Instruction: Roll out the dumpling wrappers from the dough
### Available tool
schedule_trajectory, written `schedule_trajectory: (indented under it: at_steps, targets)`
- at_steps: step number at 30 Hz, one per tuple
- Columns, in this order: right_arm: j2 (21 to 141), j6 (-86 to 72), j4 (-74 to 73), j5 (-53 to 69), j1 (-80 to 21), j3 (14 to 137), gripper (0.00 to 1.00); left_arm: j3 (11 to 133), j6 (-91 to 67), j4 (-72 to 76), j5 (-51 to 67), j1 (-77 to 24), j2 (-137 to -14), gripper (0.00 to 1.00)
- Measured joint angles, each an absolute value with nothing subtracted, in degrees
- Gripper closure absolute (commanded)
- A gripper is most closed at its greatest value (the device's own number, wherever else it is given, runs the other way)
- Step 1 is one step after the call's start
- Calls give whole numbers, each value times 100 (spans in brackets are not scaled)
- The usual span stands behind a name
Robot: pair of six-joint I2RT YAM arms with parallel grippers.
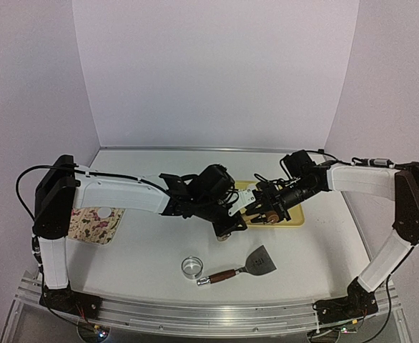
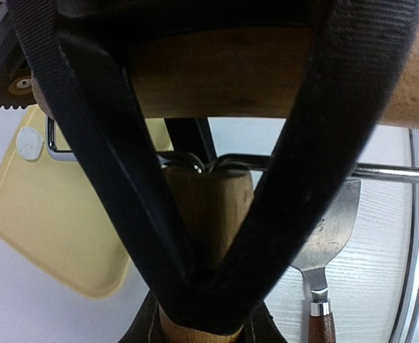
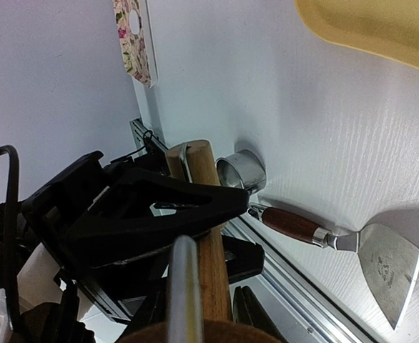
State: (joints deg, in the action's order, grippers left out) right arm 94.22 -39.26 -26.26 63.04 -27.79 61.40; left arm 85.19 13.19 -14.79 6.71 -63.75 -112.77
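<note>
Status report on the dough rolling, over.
Left gripper shut on roller handle. Right gripper beside it, grip unclear. Only a small white dough bit on yellow board, nothing rolled flat. Scraper and ring cutter lie off the board.

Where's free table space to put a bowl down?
Free: the white table strip along the back wall, and the patch between the floral board and the shiny metal ring. Crowded: the left gripper and right gripper meet at the left edge of the pale yellow tray.

Soft, even light is falling from above, leaving faint shadows beside the spatula [image 3: 385, 268] on the white table [image 1: 152, 250]. The rolling pin [image 2: 217, 71] and left end effector fingers [image 2: 102, 164] are blurring close to the lens.
</note>
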Motion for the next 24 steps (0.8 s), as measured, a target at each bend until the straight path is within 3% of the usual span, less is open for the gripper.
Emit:
schedule_trajectory:
  at_steps: [2, 4, 7, 10, 12, 15, 18, 24]
  targets:
    - [9428, -3955, -2619, 6260, -2788, 6145, 100, 8510, 1208, -1472, 630, -6379, -11277, 51]
    - [9428, -3987, -2648, 6043, -2818, 6163, 100, 8501, 949, -1345, 516, -6384, -11265, 36]
    - [9408, -4026, -2808, 5418, -2851, 6214, 100, 8499, 406, -1057, 334, -6356, -11134, 22]
    - [9234, -4025, -3003, 4647, -2862, 6425, 100, 8492, -103, -939, 235, -6330, -10918, 17]
    - [9046, -3981, -3133, 4178, -2860, 6614, 100, 8475, -458, -943, 174, -6320, -10723, 9]
    - [8711, -3845, -3408, 3451, -2858, 6999, 100, 8462, -1021, -965, -9, -6289, -10448, 8]
    - [8556, -3641, -3805, 2790, -2856, 7477, 100, 8527, -1771, -1158, -45, -6129, -10343, 15]
    - [8615, -3227, -4686, 1789, -2853, 8230, 100, 8870, -3129, -1717, 513, -4901, -10970, 24]
